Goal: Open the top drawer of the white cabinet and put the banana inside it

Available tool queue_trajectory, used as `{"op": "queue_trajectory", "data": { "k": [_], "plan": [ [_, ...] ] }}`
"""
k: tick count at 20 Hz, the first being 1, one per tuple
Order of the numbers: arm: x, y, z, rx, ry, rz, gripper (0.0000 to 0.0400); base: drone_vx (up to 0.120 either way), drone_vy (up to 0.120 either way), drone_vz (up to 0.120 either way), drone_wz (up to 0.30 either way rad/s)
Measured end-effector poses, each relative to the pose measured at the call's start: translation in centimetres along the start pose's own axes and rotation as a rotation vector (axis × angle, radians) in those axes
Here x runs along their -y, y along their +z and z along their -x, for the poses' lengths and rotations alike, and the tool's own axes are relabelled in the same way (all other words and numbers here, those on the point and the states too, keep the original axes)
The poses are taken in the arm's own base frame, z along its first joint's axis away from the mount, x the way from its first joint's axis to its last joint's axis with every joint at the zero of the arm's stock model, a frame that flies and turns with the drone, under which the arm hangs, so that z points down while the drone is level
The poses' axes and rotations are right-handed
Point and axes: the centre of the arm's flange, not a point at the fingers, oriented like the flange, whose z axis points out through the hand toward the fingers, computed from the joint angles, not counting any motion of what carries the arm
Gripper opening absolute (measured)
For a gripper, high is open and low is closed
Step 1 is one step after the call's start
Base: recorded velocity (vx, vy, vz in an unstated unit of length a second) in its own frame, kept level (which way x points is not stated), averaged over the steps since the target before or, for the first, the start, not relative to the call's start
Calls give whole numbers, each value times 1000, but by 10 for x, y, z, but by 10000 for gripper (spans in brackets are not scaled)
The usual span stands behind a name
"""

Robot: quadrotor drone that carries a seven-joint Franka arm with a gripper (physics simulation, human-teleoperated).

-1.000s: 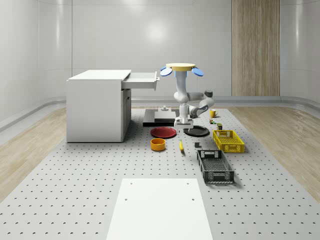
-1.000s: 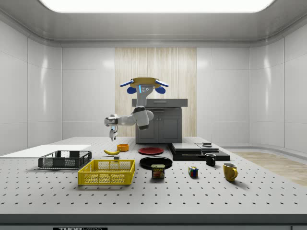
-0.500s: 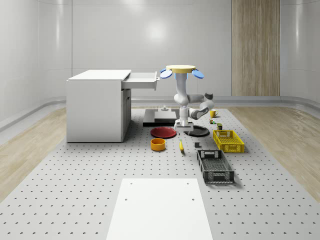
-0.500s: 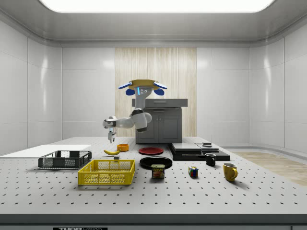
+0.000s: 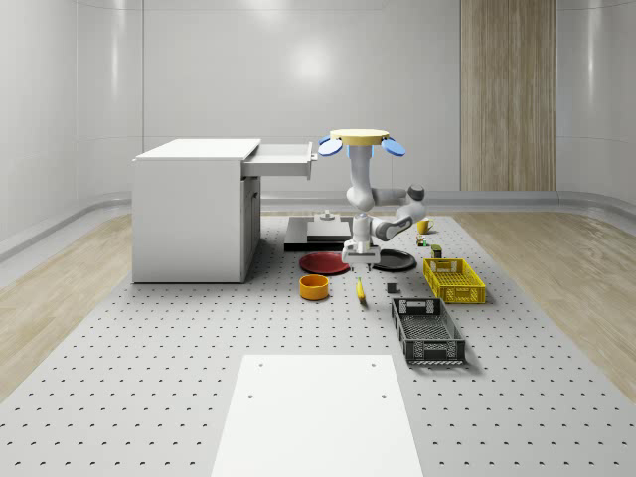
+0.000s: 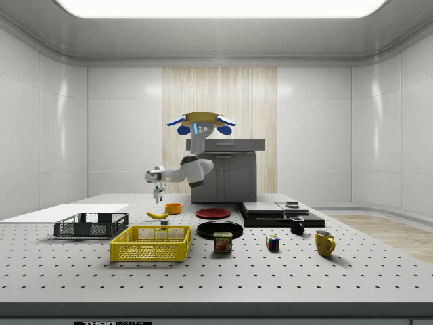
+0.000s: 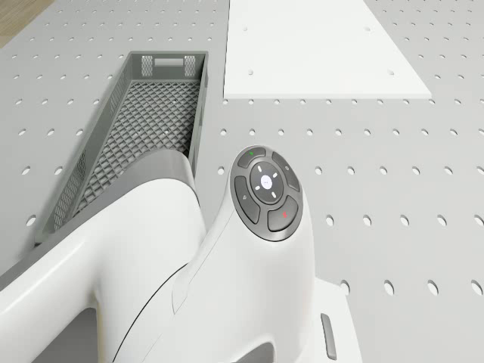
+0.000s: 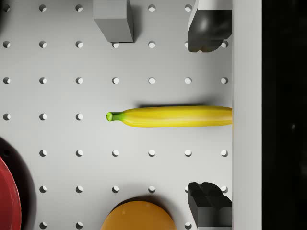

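Top drawer [image 5: 283,159] of white cabinet [image 5: 191,211] stands pulled out, upper left of centre in whole-scene view. Drone [image 5: 361,139] hovers right of drawer, above red plate [image 5: 325,262] area. Claw [image 5: 360,260] hangs just above banana [image 8: 175,116], fingers [image 8: 207,25] apart, empty, straddling fruit in wrist view. Banana lies flat on surface [image 5: 179,348], centre frame, beside orange bowl [image 5: 314,287].

Judgement: step in hand is pickup. Descend straight; keep fingers across narrow width; shift toward fruit's middle before closing. Avoid bowl and small grey block [image 8: 114,19].
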Motion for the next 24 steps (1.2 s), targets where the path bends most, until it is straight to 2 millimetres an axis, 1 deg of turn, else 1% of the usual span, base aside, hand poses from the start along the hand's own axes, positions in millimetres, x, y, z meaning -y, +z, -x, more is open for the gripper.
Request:
{"op": "queue_trajectory", "data": {
  "k": [16,24],
  "plan": [
    [-2,69,-3,0,0,0,400,0,0,0,0],
    [-3,98,-3,1,0,0,400,0,0,0,0]
  ]
}}
